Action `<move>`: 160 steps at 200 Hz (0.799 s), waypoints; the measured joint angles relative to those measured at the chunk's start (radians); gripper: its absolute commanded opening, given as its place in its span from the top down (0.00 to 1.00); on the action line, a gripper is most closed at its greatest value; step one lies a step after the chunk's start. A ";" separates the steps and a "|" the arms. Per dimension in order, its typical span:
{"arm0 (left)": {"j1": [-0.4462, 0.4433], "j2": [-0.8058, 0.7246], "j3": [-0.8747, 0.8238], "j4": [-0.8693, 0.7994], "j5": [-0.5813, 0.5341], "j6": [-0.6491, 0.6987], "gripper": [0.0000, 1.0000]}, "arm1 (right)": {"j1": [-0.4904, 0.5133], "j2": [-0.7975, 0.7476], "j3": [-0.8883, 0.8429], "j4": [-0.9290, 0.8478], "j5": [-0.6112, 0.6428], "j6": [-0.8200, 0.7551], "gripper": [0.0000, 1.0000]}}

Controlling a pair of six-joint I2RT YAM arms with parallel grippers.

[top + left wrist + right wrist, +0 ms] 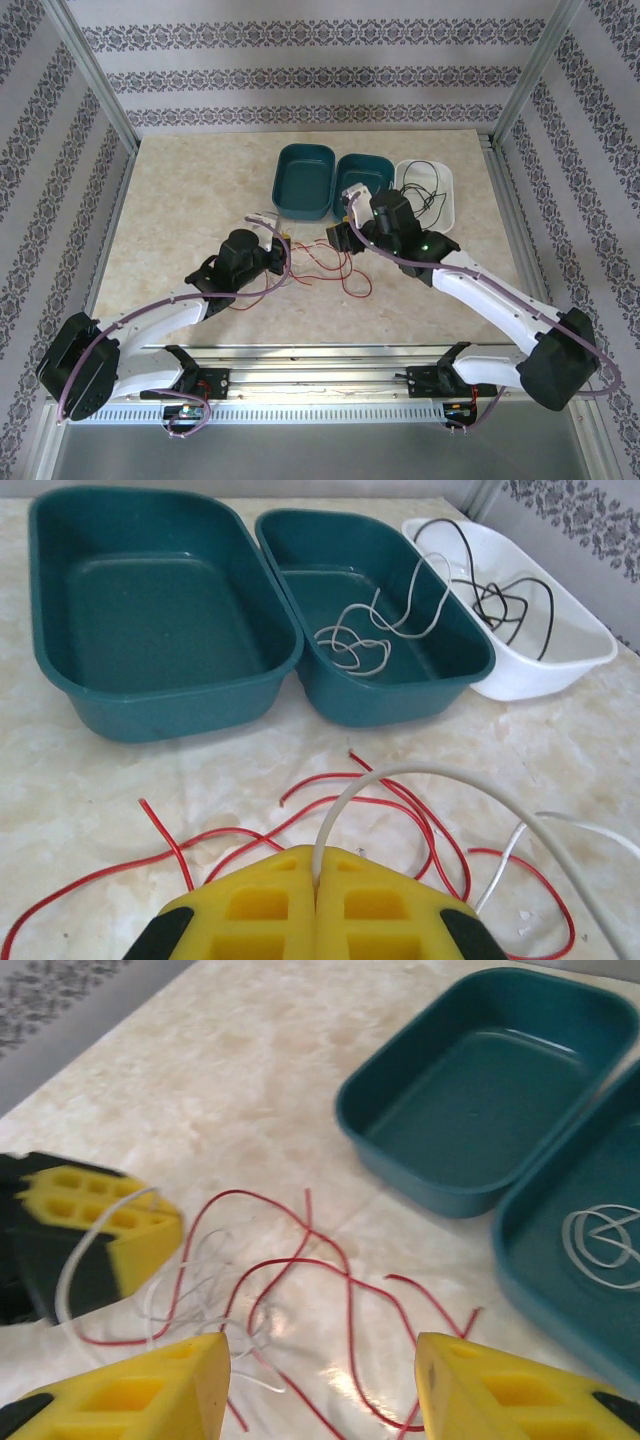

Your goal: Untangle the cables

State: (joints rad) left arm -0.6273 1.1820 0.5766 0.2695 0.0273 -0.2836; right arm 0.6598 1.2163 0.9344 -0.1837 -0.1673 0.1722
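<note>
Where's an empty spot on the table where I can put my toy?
The table is bare in its far left corner, beside the big green tub, and that tub is empty too. In front of it the table is crowded with red wires.

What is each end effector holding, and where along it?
Left end effector pinches a white cable, end or middle unclear; right end effector is open, empty.
</note>
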 measured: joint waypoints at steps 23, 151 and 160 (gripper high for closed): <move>0.019 0.018 0.034 -0.030 0.040 0.004 1.00 | 0.037 -0.014 -0.027 0.031 -0.038 -0.001 0.48; 0.093 0.057 0.133 -0.166 0.252 0.019 1.00 | 0.229 0.125 0.040 0.039 0.063 -0.146 0.41; 0.093 0.057 0.136 -0.172 0.262 0.022 1.00 | 0.229 0.133 0.041 0.039 0.079 -0.151 0.44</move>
State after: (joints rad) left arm -0.5346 1.2392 0.7124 0.0975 0.2897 -0.2619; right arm 0.8883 1.3491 0.9756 -0.1444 -0.0887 0.0216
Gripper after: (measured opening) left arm 0.047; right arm 0.586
